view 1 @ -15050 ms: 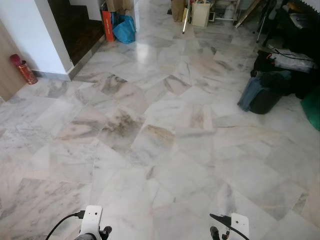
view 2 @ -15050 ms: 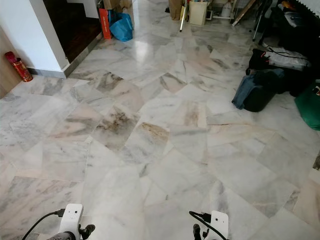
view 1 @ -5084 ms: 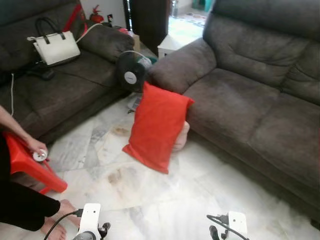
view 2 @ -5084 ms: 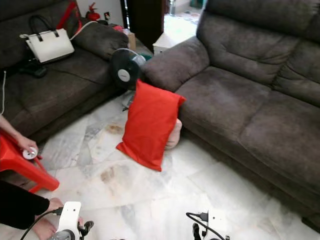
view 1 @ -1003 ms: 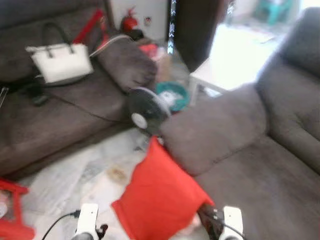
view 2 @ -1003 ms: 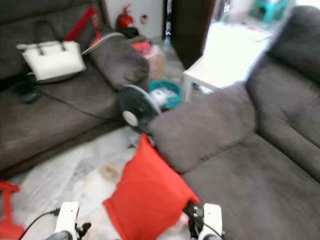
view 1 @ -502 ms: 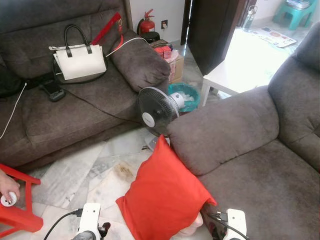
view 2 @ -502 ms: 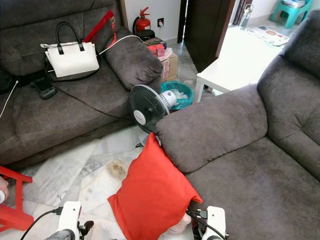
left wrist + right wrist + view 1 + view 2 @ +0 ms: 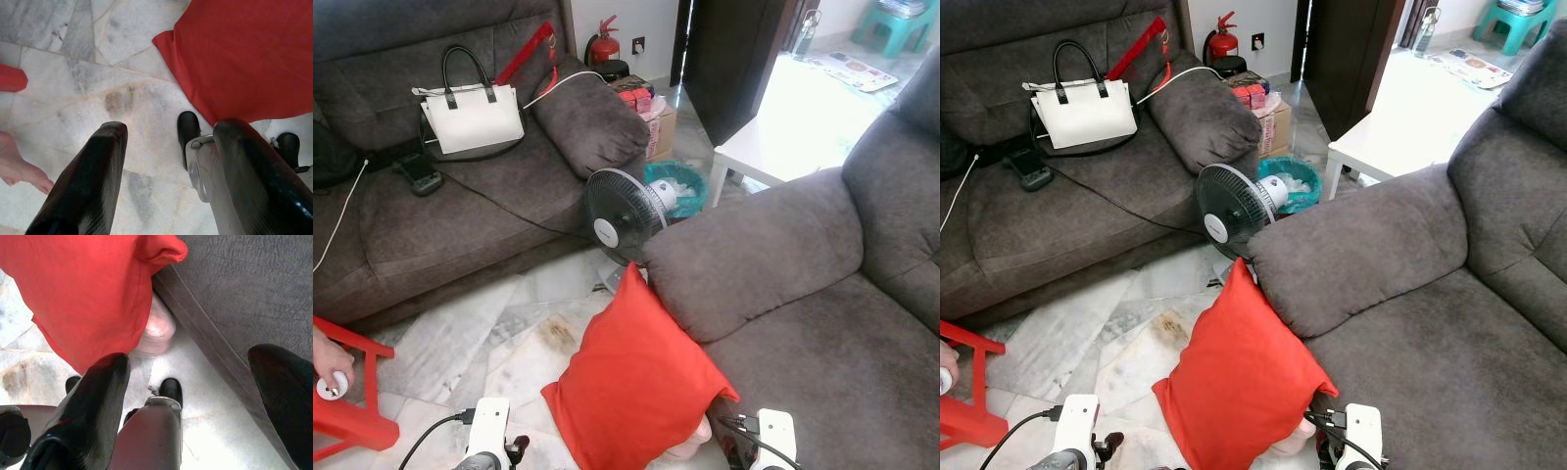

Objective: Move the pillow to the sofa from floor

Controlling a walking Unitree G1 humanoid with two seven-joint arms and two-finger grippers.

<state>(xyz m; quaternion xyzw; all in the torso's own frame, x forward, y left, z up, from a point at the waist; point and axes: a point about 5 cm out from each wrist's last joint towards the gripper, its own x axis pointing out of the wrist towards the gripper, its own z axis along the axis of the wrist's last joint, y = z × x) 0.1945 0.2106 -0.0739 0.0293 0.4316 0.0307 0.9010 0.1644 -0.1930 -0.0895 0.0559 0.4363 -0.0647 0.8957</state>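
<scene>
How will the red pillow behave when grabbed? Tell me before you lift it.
The red pillow looks soft and plump, so it will probably sag and fold around the fingers. It seems light for its bulk. It leans on the sofa front, so a nudge may tip it flat onto the floor.

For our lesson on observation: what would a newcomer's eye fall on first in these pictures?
First, the bright red fabric pillow standing on the marble floor, leaning against the dark grey sofa on the right. Next, the white handbag with black handles on the other grey sofa, and the black round fan between the two.
</scene>
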